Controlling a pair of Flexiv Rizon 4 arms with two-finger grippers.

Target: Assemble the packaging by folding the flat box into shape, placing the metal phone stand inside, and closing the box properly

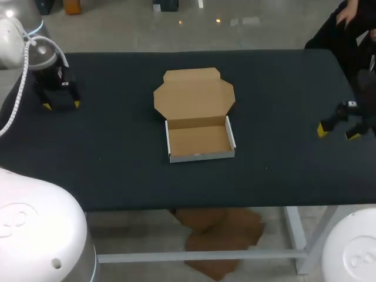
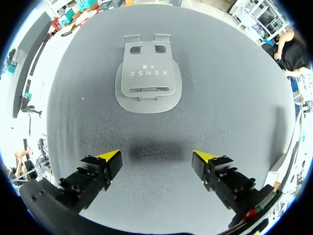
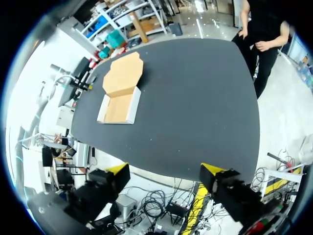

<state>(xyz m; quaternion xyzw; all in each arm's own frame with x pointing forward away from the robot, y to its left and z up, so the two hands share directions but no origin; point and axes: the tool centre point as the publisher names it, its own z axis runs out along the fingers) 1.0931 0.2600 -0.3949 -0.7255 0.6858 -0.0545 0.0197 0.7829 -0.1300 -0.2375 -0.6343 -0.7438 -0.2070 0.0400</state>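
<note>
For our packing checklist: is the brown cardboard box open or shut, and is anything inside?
Open and empty: the brown cardboard box has its lid flat behind raised walls, showing a bare floor.

White arms [image 1: 35,235]; black yellow-tipped claws [image 1: 61,105]; ribbed white cable [image 1: 22,79].

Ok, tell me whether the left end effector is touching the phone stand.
Apart. Left wrist view shows bare tabletop between the left end effector and the phone stand ahead.
</note>
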